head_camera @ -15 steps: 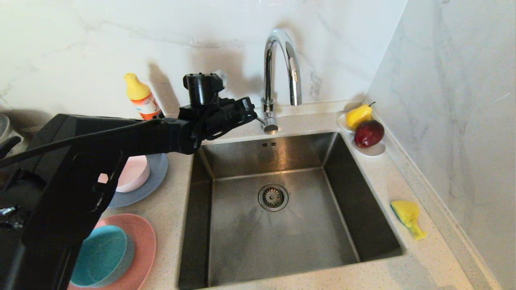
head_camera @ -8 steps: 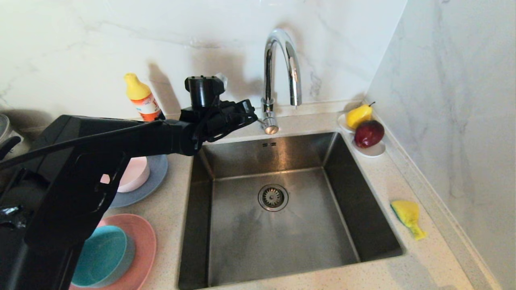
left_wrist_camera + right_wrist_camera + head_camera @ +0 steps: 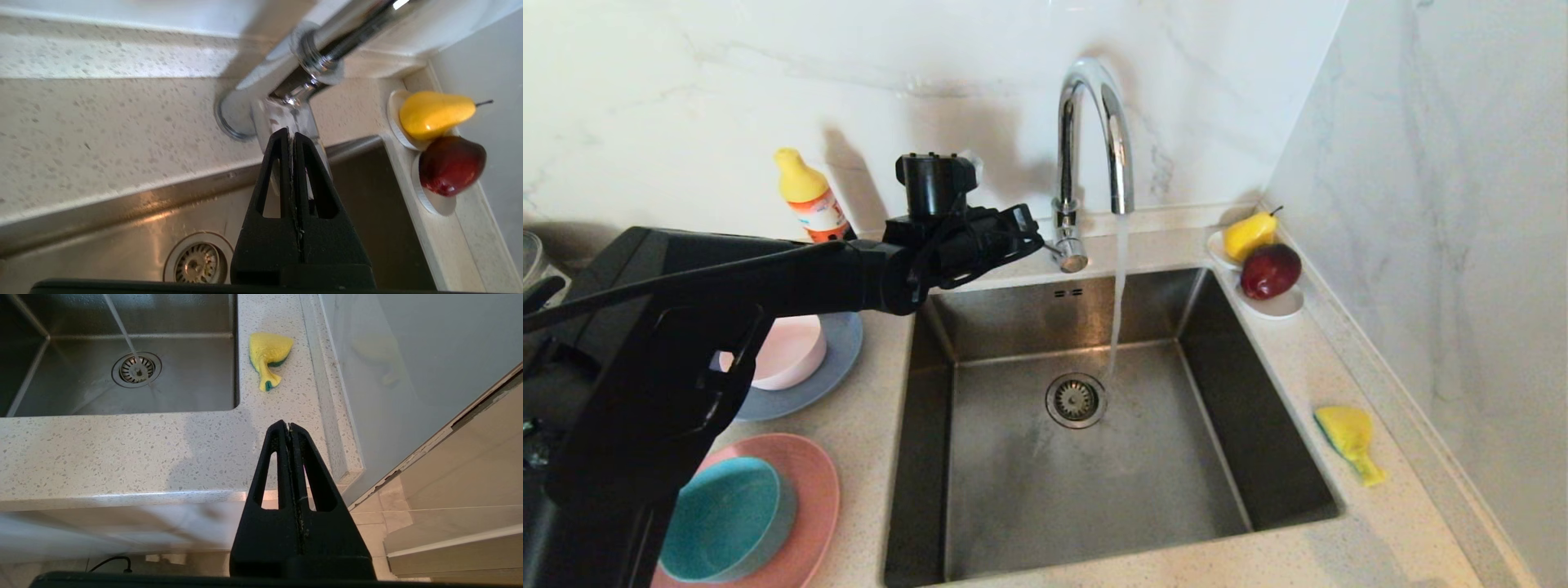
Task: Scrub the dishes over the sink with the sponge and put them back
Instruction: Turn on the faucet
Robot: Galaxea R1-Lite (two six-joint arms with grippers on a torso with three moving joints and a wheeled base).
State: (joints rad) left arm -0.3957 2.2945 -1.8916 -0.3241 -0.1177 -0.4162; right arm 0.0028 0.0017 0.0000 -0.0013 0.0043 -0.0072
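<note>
The dishes sit on the tabletop to the left of the sink: a pale pink bowl on a grey-blue plate, and nearer the robot a teal bowl on a salmon-pink plate. The sponge lies crumpled on the right rim strip, near the wall and well apart from them.

Water runs from the faucet and lands just beside the drain strainer, with nothing under it. The left end effector, its fingers pressed together and gripping nothing, has its tip at the faucet lever. A further nudge here could swing the lever too far, and a stronger stream could splash onto the tabletop.

The big left arm hangs over both stacks, so drawing it back low could clip a bowl and slide it off its plate. Wet dishes will be slippery.

The right end effector, also pressed together and empty, waits off the front edge of the tabletop; its reach to the sponge runs close to the side wall.
</note>
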